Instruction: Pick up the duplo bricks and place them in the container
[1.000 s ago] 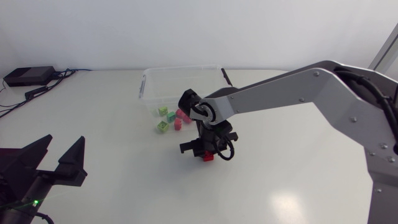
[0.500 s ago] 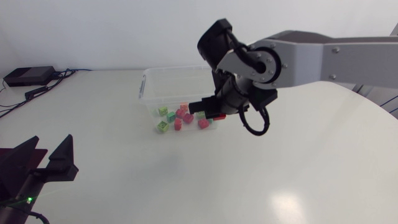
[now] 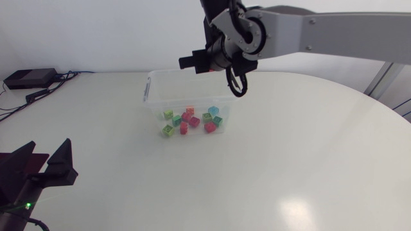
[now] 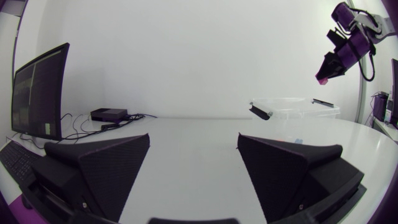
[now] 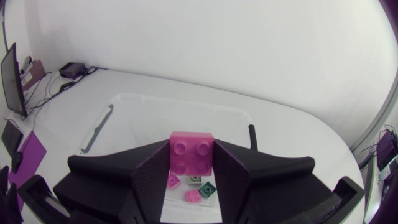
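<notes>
1. One duplo brick (image 5: pixel 192 152) is clamped between the fingers of the right hand (image 3: pixel 204 64), held high over the clear container (image 3: pixel 149 86).
2. Several loose bricks (image 3: pixel 192 119) lie in the container, which stands on the surface (image 3: pixel 289 160).
3. Left hand (image 3: pixel 46 168): fingers spread, holding nothing, well apart from the container.

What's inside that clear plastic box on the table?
A heap of small toy bricks lies in the box: green, pink, red and blue. From the right tool's camera, the tool and the brick it holds cover most of them.
</notes>
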Controlling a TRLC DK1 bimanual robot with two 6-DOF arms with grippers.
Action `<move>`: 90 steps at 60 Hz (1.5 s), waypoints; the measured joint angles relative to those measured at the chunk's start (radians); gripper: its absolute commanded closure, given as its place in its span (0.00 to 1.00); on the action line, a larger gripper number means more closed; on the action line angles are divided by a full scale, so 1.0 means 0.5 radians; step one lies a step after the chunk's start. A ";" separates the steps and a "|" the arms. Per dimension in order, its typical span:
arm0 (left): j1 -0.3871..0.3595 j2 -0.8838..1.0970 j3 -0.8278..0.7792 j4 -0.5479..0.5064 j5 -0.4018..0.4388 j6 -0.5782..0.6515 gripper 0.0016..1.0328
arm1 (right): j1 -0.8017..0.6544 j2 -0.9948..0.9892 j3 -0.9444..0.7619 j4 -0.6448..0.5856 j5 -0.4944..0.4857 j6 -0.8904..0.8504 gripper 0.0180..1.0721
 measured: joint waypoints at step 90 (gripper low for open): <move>-0.001 0.000 0.000 -0.005 0.000 0.001 0.04 | -1.058 -2.345 -2.095 0.947 -0.199 -0.793 0.04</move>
